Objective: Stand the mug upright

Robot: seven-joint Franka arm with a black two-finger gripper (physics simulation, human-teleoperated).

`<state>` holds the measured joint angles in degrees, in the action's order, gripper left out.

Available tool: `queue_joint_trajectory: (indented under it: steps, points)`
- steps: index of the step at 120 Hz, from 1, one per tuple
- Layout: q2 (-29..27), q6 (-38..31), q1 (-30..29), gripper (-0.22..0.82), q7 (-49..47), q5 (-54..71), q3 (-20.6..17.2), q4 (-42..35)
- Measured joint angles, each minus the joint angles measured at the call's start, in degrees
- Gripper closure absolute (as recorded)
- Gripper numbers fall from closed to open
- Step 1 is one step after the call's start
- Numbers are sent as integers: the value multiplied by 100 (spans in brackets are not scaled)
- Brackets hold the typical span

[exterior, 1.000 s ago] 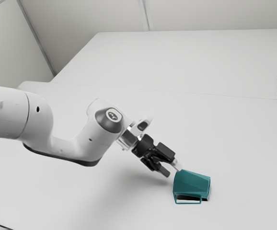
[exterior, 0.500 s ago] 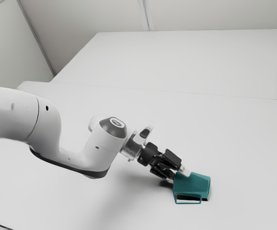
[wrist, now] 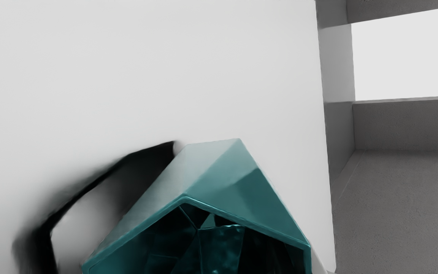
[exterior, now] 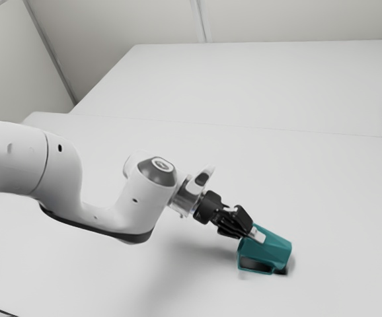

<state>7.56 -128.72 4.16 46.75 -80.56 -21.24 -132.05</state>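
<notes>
Handle [exterior: 254, 271] nearest the exterior camera, the mug [exterior: 272, 249] is on its side, low at the worktop [exterior: 336, 198], mouth toward the end effector [exterior: 252, 236], which looks clamped on its rim wall. It should be light, stiff, perhaps slippery; that wall suits a grip. Half a second ago the fingers stood wider and the mug lay flatter.

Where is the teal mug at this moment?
In the exterior view, the teal mug is tilted at the table, below and right of the picture's centre, right at the gripper's tip.
</notes>
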Motion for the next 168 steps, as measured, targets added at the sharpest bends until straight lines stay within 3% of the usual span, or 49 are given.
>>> queue_joint_trajectory:
  steps: [32,54,86,112,168]
  points:
    - [-820,5,-27,78,-32,103,-94,-75]
    - [-1226,65,93,77,-500,2090,127,316]
    - [-1226,718,-79,77,-1417,4994,972,1118]
    - [-1118,1103,-94,77,-1989,6247,1383,1477]
    - [-627,1132,-399,77,-3001,7895,1444,1740]
